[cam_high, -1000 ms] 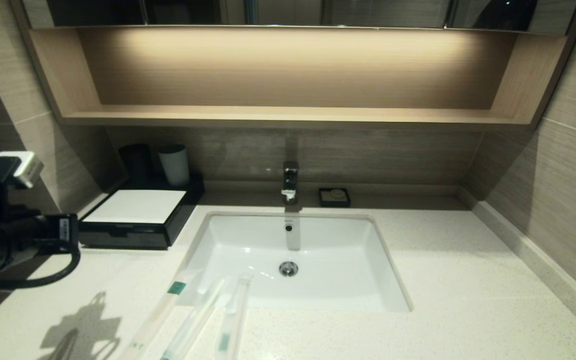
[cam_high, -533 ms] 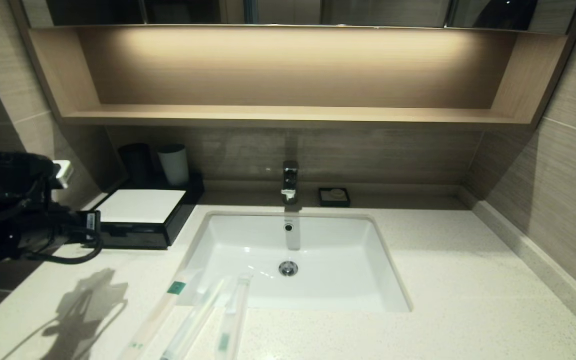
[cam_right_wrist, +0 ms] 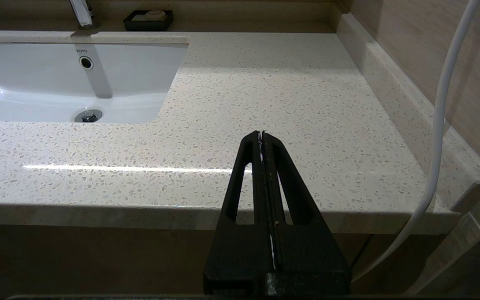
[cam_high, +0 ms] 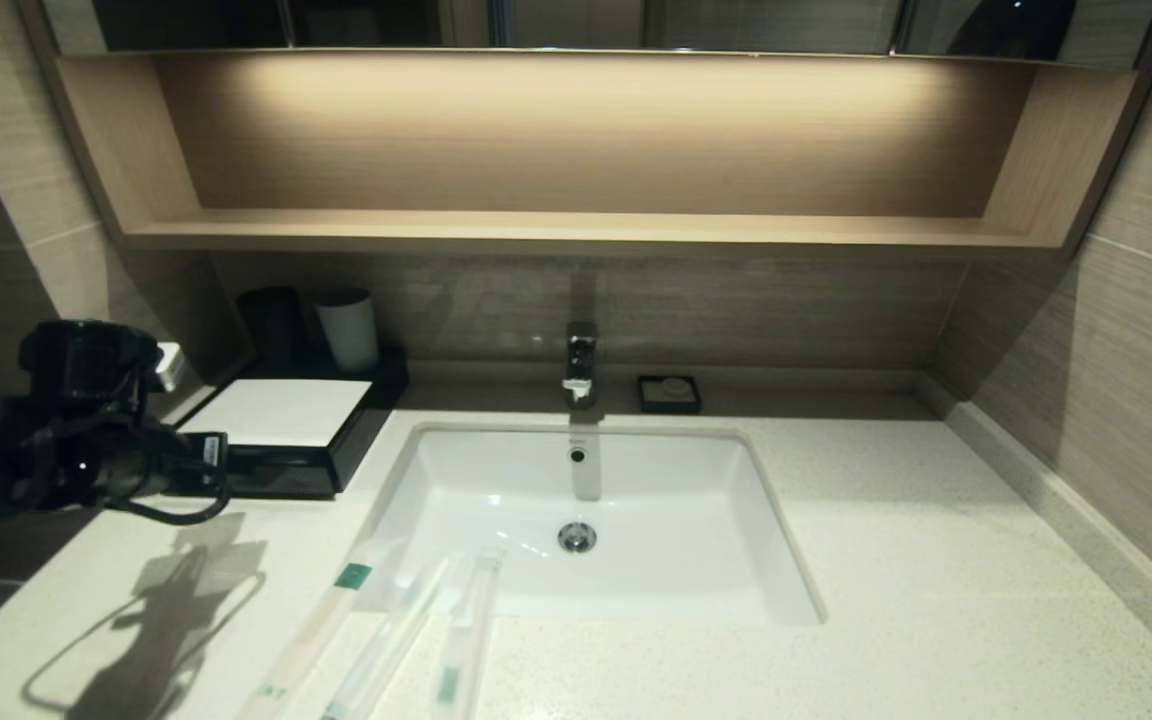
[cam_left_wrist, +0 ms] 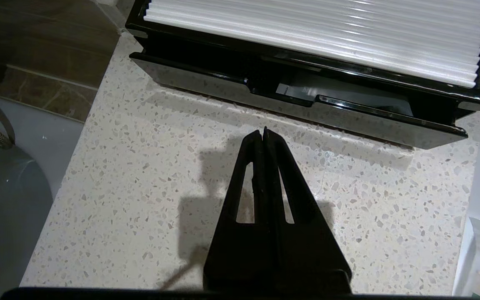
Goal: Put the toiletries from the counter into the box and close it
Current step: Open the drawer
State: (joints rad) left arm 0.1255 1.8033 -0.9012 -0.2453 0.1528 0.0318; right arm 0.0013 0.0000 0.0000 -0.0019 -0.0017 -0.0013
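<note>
Three toiletries in translucent wrappers with green labels lie side by side on the counter (cam_high: 936,560) at the sink's front left corner: one (cam_high: 321,615), a second (cam_high: 388,640) and a third (cam_high: 463,635). The black box (cam_high: 281,412) with a white top stands at the back left. In the left wrist view its notched drawer front (cam_left_wrist: 298,112) stands slightly out from the box body (cam_left_wrist: 319,37). My left gripper (cam_high: 221,470) is shut and empty, its tip (cam_left_wrist: 263,131) just short of the drawer front. My right gripper (cam_right_wrist: 261,134) is shut, parked before the counter's front right edge.
A black cup (cam_high: 271,325) and a white cup (cam_high: 348,328) stand behind the box. The white sink (cam_high: 696,560), the faucet (cam_high: 581,362) and a small black soap dish (cam_high: 669,394) are in the middle. A wooden shelf (cam_high: 576,230) hangs above. A white cable (cam_right_wrist: 440,125) hangs by the right wall.
My left arm has moved right and forward, from the counter's left edge to just in front of the box's drawer. Nothing else has moved.
</note>
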